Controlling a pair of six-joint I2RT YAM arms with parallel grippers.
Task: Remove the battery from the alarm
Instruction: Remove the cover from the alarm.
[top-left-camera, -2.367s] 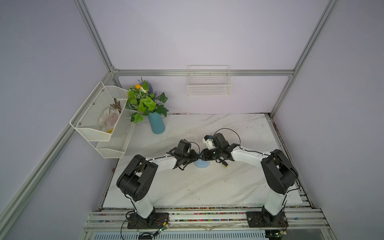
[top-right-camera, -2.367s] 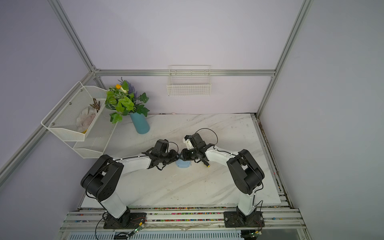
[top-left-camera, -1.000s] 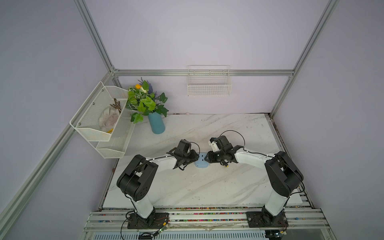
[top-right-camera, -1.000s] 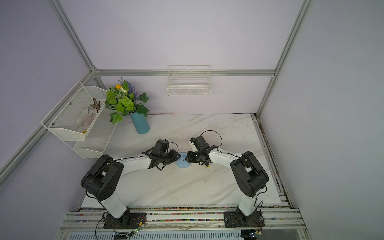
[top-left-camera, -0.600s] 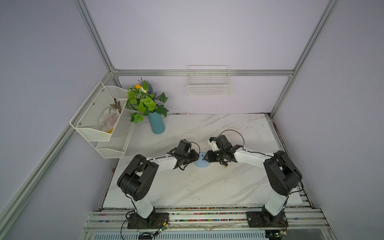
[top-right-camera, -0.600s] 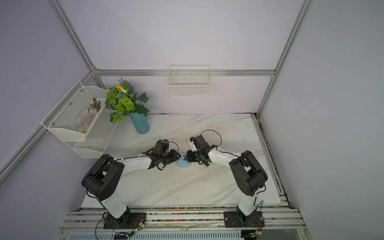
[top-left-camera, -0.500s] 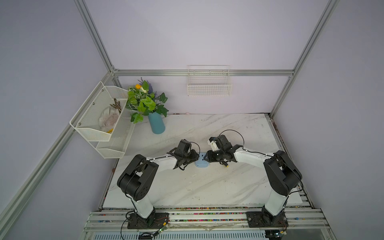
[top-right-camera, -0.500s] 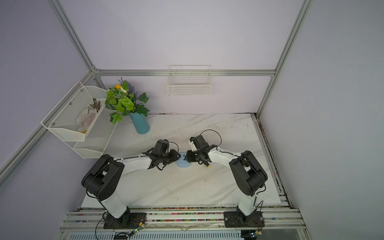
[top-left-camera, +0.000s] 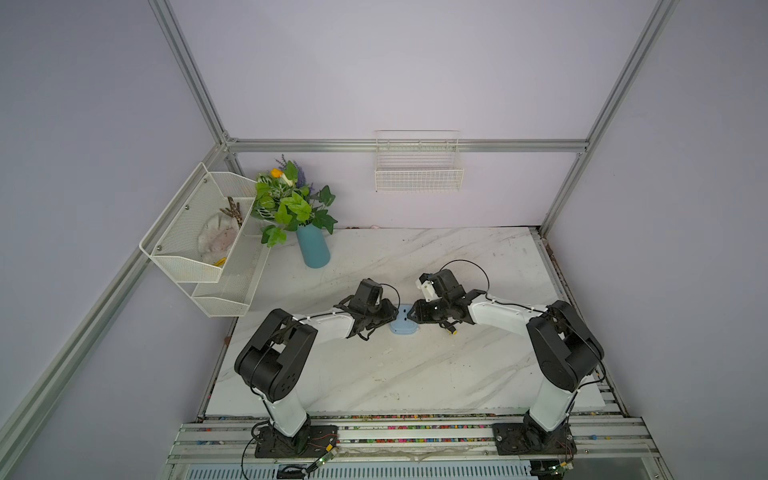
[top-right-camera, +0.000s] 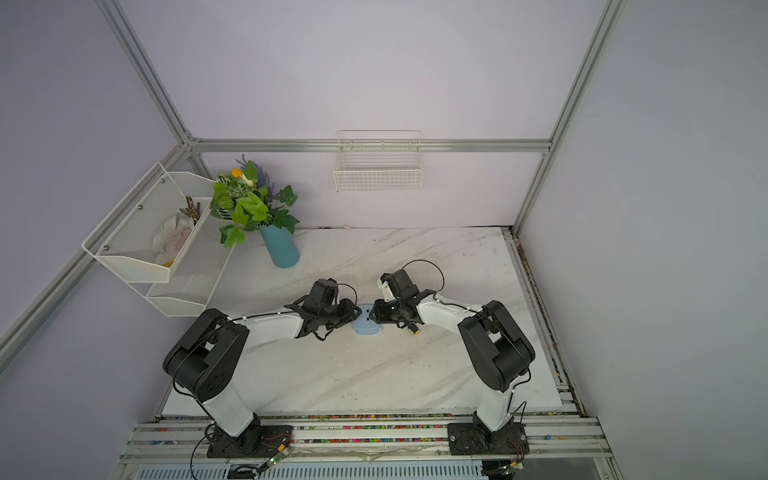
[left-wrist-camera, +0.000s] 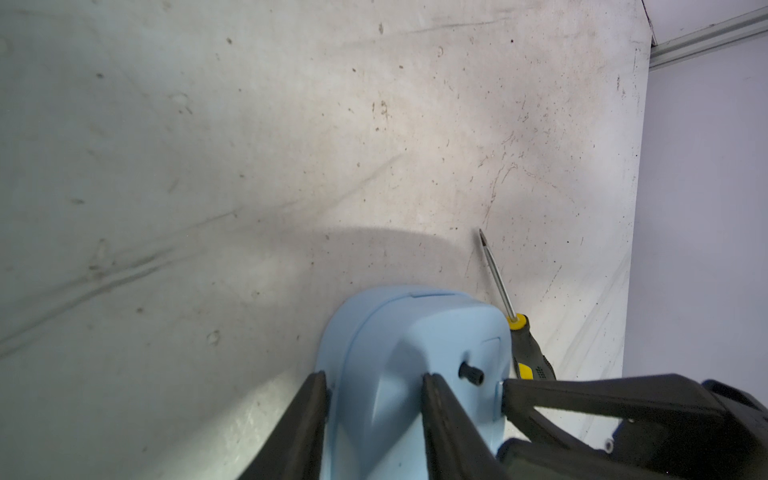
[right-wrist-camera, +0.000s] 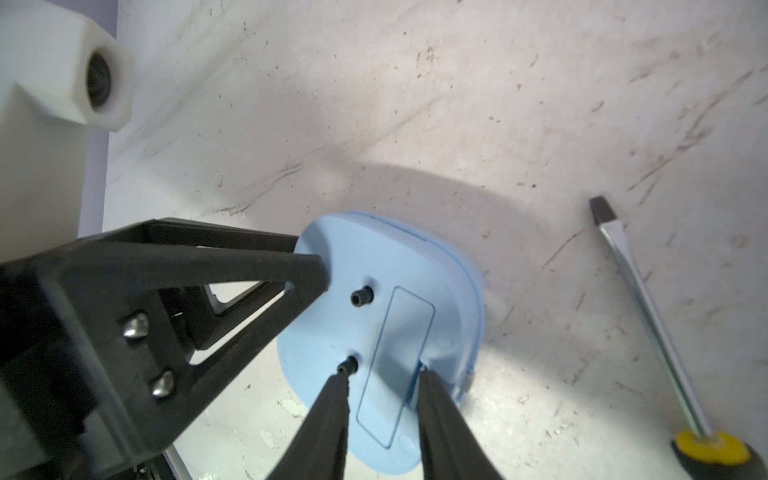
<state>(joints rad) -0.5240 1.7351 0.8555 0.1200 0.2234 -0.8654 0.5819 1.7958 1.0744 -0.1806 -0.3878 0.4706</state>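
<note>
Alarm (top-left-camera: 403, 325): on the table (top-left-camera: 374, 374), at its middle.
Screwdriver (right-wrist-camera: 654, 328): just right of the alarm.
Vase (top-left-camera: 313, 249): far left on the table.

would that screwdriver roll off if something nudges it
Probably a little: the screwdriver has a round shaft and lies loose on the flat table. Its thicker black handle would likely turn it in an arc. The metal shaft looks stiff.
</note>
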